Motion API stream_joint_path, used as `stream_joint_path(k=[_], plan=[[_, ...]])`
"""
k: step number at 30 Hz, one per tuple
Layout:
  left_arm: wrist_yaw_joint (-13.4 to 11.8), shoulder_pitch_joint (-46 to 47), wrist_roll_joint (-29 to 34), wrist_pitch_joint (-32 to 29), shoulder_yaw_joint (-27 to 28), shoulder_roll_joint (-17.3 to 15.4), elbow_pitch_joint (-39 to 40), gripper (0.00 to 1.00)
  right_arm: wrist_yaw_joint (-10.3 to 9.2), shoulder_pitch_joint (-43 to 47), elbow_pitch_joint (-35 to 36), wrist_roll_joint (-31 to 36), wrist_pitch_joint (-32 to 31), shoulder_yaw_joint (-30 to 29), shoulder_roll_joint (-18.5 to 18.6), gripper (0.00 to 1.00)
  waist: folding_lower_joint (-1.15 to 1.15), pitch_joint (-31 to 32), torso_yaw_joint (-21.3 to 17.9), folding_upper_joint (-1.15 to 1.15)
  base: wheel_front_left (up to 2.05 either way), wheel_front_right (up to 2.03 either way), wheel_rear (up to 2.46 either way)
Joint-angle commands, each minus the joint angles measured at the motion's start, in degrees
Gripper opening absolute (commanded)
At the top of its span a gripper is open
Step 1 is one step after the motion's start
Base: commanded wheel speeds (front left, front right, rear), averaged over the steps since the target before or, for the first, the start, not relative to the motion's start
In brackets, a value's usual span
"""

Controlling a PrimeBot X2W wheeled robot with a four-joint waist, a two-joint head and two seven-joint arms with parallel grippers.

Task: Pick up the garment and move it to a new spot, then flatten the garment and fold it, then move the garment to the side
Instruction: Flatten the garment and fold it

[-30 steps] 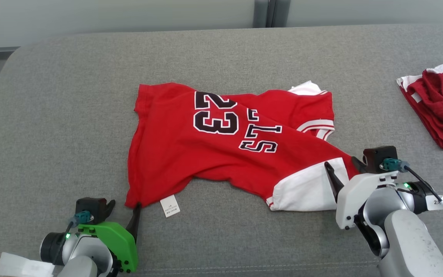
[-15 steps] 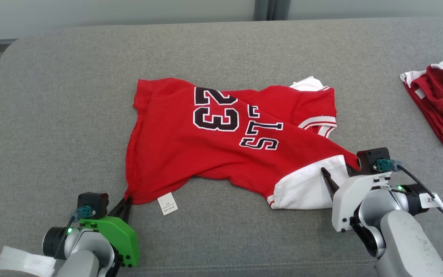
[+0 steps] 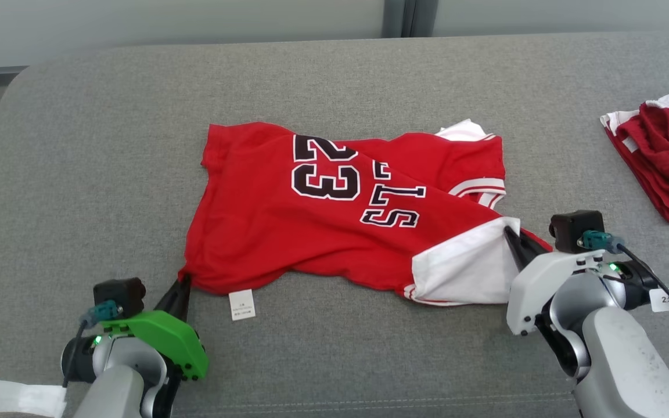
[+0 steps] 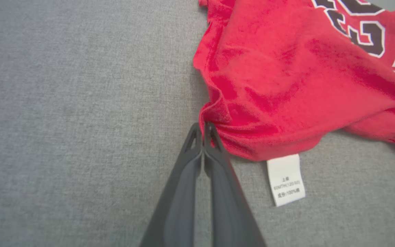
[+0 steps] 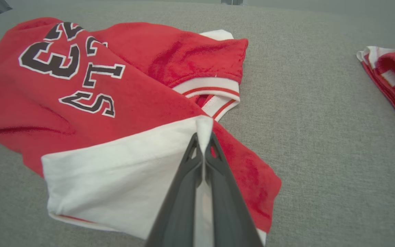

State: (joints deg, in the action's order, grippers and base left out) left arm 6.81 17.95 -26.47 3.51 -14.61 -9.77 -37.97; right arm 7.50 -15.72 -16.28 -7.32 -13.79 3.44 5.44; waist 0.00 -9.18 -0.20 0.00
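The garment [image 3: 323,215] is a red jersey with black "23" lettering and white sleeves, lying crumpled on the grey cushion. My left gripper [image 3: 182,283] is shut on its near-left red corner; in the left wrist view the closed fingertips [image 4: 202,128] pinch the red hem [image 4: 218,116], beside a white care label [image 4: 285,179]. My right gripper [image 3: 511,235] is shut on the white sleeve [image 3: 465,267] at the near right; in the right wrist view white cloth [image 5: 204,130] sticks up between the closed fingers [image 5: 187,185].
A second red and white garment [image 3: 665,157] lies bunched at the far right edge of the cushion [image 3: 108,145], also in the right wrist view [image 5: 394,79]. Grey cushion surface extends to the left, behind and in front of the jersey.
Both grippers went from open to shut on the jersey, the left first, then the right. The near edge and white sleeve have been drawn up slightly. The head camera shifted a little.
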Motion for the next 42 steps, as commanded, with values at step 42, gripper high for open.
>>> stream_joint_path(k=[42], plan=[[-2.0, 70.1, -15.4, -5.9, 14.1, -3.9, 10.7, 0.0, -0.06, -81.3, -26.7, 7.7, 23.6, 13.3, 12.0, 0.0, 0.0, -32.2, -9.1, 0.0, 0.0, 0.0, 0.0]])
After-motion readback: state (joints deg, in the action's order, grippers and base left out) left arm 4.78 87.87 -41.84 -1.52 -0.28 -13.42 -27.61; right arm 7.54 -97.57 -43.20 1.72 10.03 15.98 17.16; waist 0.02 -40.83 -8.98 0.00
